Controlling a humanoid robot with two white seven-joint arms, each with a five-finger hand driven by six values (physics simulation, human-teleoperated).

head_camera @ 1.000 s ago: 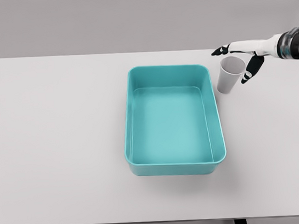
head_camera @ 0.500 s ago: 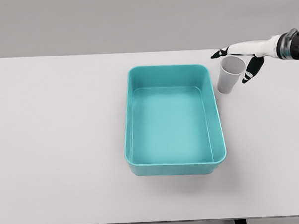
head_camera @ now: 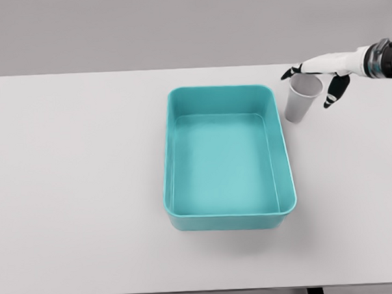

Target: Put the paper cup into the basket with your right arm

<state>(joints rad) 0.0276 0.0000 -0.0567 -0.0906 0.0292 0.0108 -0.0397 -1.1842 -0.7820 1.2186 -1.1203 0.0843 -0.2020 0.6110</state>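
Table (head_camera: 74, 191): white and flat, carrying both the things I care about; nothing on it would catch a cup that tips and rolls.

Basket (head_camera: 166, 187): the teal tub sits mid-table with its open mouth up and nothing in it. Its right wall stands between me and the inside, so I judge a low carry would knock the cup against the rim and spill it outside.

Paper cup (head_camera: 300, 99): it stands upright on the table just beside the basket's far right corner, apart from the wall and not in the basket. It looks light and thin-walled. I expect a one-sided push to slide or topple it, and too hard a squeeze to crush it.

Right hand (head_camera: 323, 73): I reach in from the right edge, hovering at the cup's rim. My fingers (head_camera: 329, 95) are spread and relaxed, grasping nothing, with one dark tip past the rim on the left and the others hanging to the right. I cannot tell whether any tip touches the paper.

Main risk: closing from up here I may only pinch the rim, and the cup could fold, or slip out during the lift.

Left arm: not visible.
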